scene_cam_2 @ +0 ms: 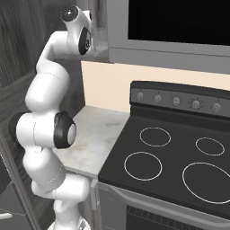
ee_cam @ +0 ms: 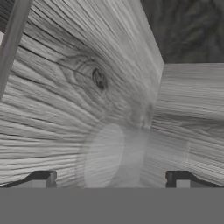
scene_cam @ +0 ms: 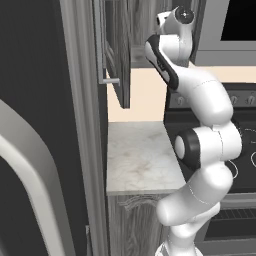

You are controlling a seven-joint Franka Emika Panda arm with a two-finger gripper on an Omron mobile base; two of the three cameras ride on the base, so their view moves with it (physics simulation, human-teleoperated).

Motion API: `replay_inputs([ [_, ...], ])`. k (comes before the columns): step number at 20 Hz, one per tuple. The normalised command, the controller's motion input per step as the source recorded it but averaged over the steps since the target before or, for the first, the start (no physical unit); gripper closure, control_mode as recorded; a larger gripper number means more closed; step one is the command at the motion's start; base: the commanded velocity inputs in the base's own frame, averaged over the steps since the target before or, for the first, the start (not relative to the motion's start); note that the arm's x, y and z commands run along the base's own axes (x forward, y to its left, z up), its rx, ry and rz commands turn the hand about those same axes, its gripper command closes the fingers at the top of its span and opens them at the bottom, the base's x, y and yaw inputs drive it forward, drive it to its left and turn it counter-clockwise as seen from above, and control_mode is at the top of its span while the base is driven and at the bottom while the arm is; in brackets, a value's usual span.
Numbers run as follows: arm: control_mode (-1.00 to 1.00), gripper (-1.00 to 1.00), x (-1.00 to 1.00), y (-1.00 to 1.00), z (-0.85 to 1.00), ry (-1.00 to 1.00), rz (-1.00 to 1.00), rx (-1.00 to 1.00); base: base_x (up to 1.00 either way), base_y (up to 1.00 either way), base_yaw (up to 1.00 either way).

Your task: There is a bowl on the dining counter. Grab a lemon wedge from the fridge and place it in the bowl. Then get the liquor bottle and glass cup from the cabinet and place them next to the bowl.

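Setting: domestic kitchen, rendered.

Evidence, by item:
- Stove (scene_cam_2: pixel 179 157): black glass top with four ringed burners; a row of round knobs (scene_cam_2: pixel 176 100) on its raised back panel; oven front below.
- Microwave (scene_cam_2: pixel 179 27): grey housing with a dark window, mounted above the stove.
- Tabletop (scene_cam: pixel 142 160): short pale marble slab, faintly veined, set between the stove and a tall dark unit.
- Cabinet (scene_cam: pixel 117 50): grey wood-grain wall unit above the slab, door standing open, long grey bar handle (scene_cam: pixel 111 80).
- Fridge (scene_cam: pixel 30 100): tall dark front at left, with a long pale curved handle (scene_cam: pixel 30 175).
- Wall (scene_cam_2: pixel 108 85): plain cream backsplash behind the slab.
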Motion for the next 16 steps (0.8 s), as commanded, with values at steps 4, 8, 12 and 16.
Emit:
replay_inputs([
  [4, -1.00, -1.00, 0.00, 0.00, -0.23, 0.07, 0.00, -0.04, 0.00, 0.00, 0.00],
  [8, -1.00, -1.00, 0.00, 0.00, -0.20, 0.09, 0.00, -0.03, 0.00, 0.00, 0.00],
  [12, -1.00, -1.00, -0.06, -0.01, -0.01, -0.01, 0.00, 0.00, 0.00, 0.00, 0.00],
  [16, -1.00, -1.00, -0.19, -0.09, 0.43, -0.18, 0.00, 0.00, 0.00, 0.00, 0.00],
])
